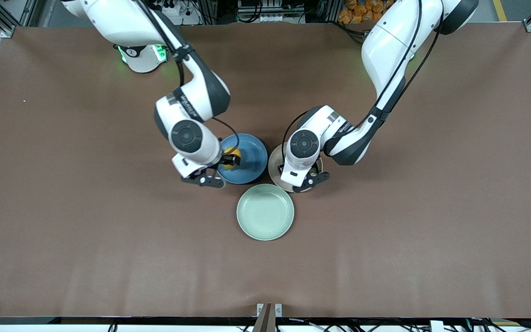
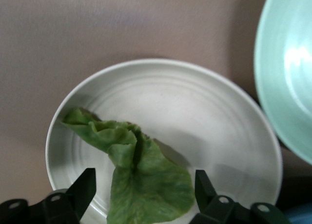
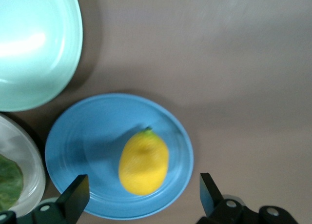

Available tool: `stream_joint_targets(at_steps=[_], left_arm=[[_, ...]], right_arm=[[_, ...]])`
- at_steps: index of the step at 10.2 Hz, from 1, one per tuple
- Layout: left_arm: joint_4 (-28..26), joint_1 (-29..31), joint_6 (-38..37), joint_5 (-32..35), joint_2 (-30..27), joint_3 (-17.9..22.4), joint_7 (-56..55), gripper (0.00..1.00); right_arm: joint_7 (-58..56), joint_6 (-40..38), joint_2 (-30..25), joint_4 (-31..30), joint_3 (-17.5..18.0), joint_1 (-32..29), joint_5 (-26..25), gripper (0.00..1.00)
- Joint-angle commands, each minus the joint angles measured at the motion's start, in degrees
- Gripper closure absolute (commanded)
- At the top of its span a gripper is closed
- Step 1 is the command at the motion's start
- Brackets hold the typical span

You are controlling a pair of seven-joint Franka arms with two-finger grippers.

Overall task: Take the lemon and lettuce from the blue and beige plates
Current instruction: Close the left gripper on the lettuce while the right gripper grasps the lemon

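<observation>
front view: brown table (image 1: 62, 207), three plates bunched near its middle, wide bare surface toward both arm ends and toward the front camera. blue plate (image 1: 251, 159) and beige plate (image 1: 275, 168) sit side by side, rims almost touching; mint-green plate (image 1: 265, 212) is nearer the front camera, just beside both, narrow gaps only. right gripper (image 1: 228, 160) hangs over the blue plate on the side toward the right arm's end, lemon (image 1: 231, 152) partly seen under it. left gripper (image 1: 309, 177) is over the beige plate, arm body covers most of that plate. writing on both arm wrists is there but too small to read

right wrist view: lemon (image 3: 144, 161) lies on the blue plate (image 3: 87, 141), off centre, pointed green tip up toward plate rim. right gripper (image 3: 141, 197) jaws spread wide, one black finger (image 3: 73, 197) each side of the lemon, not touching it; room on both sides. mint-green plate (image 3: 34, 43) and beige plate rim (image 3: 34, 170) close by, small strip of table between

left wrist view: lettuce (image 2: 141, 180) lies on the beige plate (image 2: 209, 112), a wrinkled leaf with its narrow end toward the rim. left gripper (image 2: 146, 190) jaws spread, fingers (image 2: 85, 187) flank the wide end of the leaf, no pinch. over half the plate is bare. mint-green plate (image 2: 287, 72) edge near
</observation>
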Motion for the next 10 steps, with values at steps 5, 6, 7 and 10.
stream_joint_targets(at_steps=[5,6,7,10], left_arm=[[-2.6,-0.7,0.2,0.7,-1.0,-0.2,-5.5,0.56],[-2.6,-0.7,0.2,0.8,-1.0,-0.2,-5.6,0.76],[-2.6,-0.7,0.2,0.8,-1.0,-0.2,-5.6,0.93],[-2.4,0.0,-0.6,0.9,-4.1,-0.1,-5.3,1.00]], right_arm=[[6.4,8.8,0.2,-9.0,-0.5,4.5,0.7,0.00],[6.4,8.8,0.4,-8.9,-0.5,4.4,0.7,0.00],[6.6,8.9,0.9,-8.9,-0.5,3.7,0.7,0.00],[7.0,9.3,2.1,-8.6,-0.7,3.1,0.9,0.00]])
